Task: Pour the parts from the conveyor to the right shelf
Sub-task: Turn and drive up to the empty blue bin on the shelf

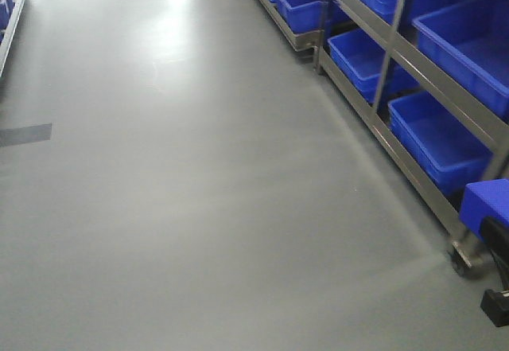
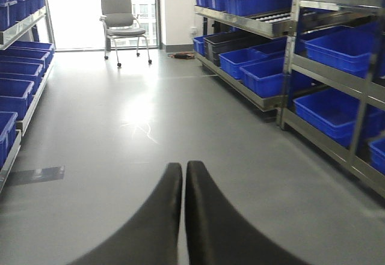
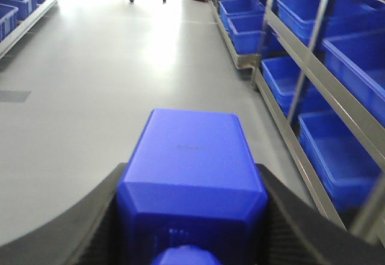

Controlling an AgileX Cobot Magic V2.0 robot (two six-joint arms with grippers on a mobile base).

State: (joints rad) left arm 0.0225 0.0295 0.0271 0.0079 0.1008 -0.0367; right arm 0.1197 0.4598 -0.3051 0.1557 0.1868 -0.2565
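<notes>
Blue bins [image 1: 441, 140] on right shelf [image 1: 391, 48]

Bins [image 2: 328, 109] sit on the right shelf [image 2: 292, 54] and the left rack [image 2: 21, 30], floor [image 2: 120, 145] between them, chair [image 2: 123, 18] at the far end.

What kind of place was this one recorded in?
Probably a warehouse or factory storeroom aisle: metal racks on both sides hold rows of blue bins, along a bare grey floor. The right gripper holds a small blue container.
</notes>
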